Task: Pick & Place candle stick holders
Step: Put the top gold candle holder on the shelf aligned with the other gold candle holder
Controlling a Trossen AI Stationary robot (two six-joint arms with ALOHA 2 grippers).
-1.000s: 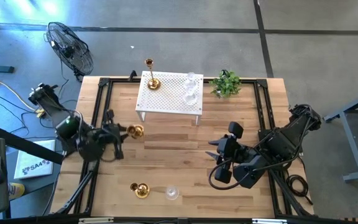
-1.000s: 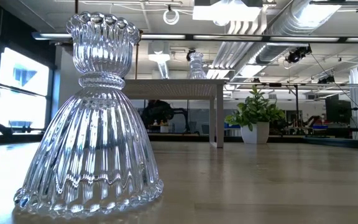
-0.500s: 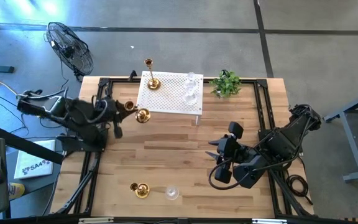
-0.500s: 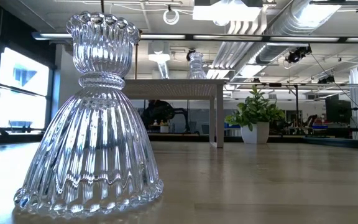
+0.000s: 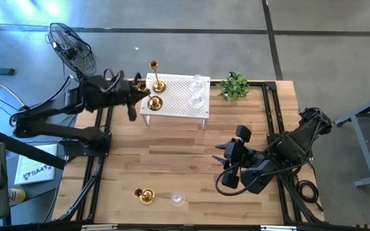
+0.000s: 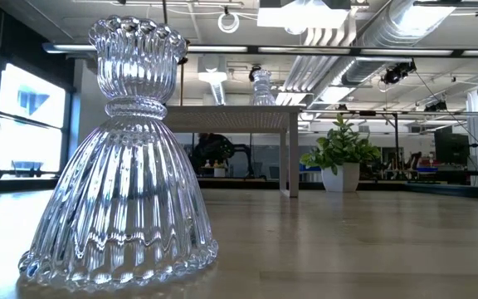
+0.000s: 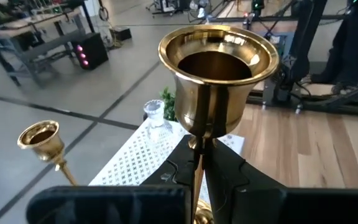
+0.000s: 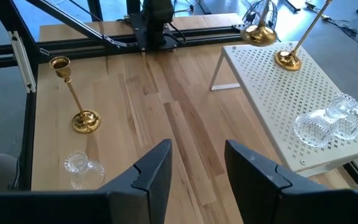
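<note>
Left wrist view: brass holder's [image 7: 216, 68] stem pinched between left pincer [image 7: 201, 165] fingers.

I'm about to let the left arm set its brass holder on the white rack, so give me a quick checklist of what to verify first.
1. Left gripper jaws shut on the held brass holder: ok.
2. Holder above the white perforated rack: ok, over its left end.
3. Holder upright: ok, cup up in the left wrist view.
4. Clear of the tall brass holder on the rack: cannot tell, they look close.
5. Glass holders out of the way: ok, at the rack's right side.
6. Right gripper away: ok, over the table's right side.
</note>
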